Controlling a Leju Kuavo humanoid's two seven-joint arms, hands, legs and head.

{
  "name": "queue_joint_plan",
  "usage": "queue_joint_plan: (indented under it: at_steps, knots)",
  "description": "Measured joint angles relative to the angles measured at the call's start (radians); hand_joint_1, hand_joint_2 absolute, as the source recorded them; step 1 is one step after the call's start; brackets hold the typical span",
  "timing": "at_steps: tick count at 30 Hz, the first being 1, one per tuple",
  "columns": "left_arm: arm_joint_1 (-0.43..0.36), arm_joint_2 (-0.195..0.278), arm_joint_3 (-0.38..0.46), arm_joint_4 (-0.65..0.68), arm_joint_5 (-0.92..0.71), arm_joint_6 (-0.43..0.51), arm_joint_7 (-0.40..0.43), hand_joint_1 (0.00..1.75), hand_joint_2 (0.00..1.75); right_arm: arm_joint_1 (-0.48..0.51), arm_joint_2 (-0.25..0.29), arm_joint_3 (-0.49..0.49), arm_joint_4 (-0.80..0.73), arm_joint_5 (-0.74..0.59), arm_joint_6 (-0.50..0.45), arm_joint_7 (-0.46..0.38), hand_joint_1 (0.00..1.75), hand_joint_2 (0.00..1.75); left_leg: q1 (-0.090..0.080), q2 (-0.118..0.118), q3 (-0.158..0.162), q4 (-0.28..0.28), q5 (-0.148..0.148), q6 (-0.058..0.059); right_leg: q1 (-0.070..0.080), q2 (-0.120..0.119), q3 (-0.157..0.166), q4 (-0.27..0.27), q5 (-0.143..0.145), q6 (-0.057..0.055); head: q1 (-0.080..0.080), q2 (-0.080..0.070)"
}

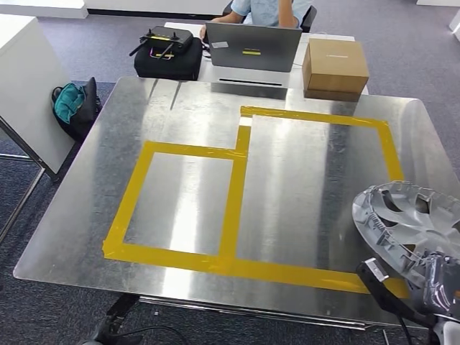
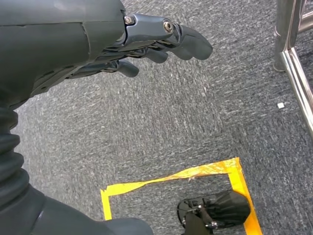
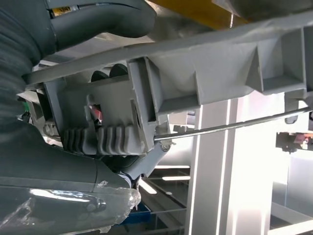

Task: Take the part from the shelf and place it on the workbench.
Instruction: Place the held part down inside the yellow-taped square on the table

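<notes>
The left hand [image 2: 110, 44] is hung over the carpet, fingers [image 2: 191, 44] apart and empty. On the desk [image 1: 179, 122], yellow tape [image 1: 236, 194] is laid. At its right edge, the hubcap [image 1: 412, 215] is gripped by the right hand [image 1: 442, 284].

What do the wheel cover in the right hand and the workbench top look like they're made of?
Wheel cover: probably silver-painted moulded plastic, given the grey ribbed underside seen from the right wrist. Workbench top: apparently bare sheet metal, with a mottled sheen and blurry reflections.
</notes>
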Motion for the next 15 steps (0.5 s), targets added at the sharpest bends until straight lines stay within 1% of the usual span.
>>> queue_joint_plan:
  at_steps: [3,7,11,15]
  knots:
    - [-0.002,0.0,-0.004,0.0,-0.002,-0.007,0.002,0.0,1.75,-0.04,-0.026,0.028,0.036,-0.03,0.021,0.009,1.75,1.75,0.0,0.0,0.0,0.0,0.0,0.0,0.0,0.001,0.0,0.0,0.001,0.0,0.0,0.0]
    - [-0.012,-0.004,-0.015,0.0,-0.005,-0.016,0.006,0.0,1.75,-0.141,-0.064,0.116,0.137,-0.075,0.028,0.01,1.75,1.75,0.0,0.001,0.0,0.0,0.002,0.0,0.0,0.002,-0.001,0.0,0.003,0.0,0.0,0.0]
    - [-0.018,-0.007,-0.027,0.0,-0.005,-0.018,0.007,0.0,1.75,-0.236,-0.083,0.248,0.233,-0.1,0.015,-0.003,1.75,1.75,0.0,0.001,0.0,0.0,0.004,0.0,0.0,0.003,-0.001,0.0,0.005,0.0,0.0,0.0]
    - [-0.021,-0.01,-0.039,0.0,-0.005,-0.021,0.009,0.0,1.75,-0.289,-0.089,0.398,0.281,-0.114,-0.008,-0.023,1.75,1.75,0.001,0.001,0.0,-0.001,0.005,-0.001,0.001,0.003,-0.002,0.0,0.005,0.0,0.0,0.0]
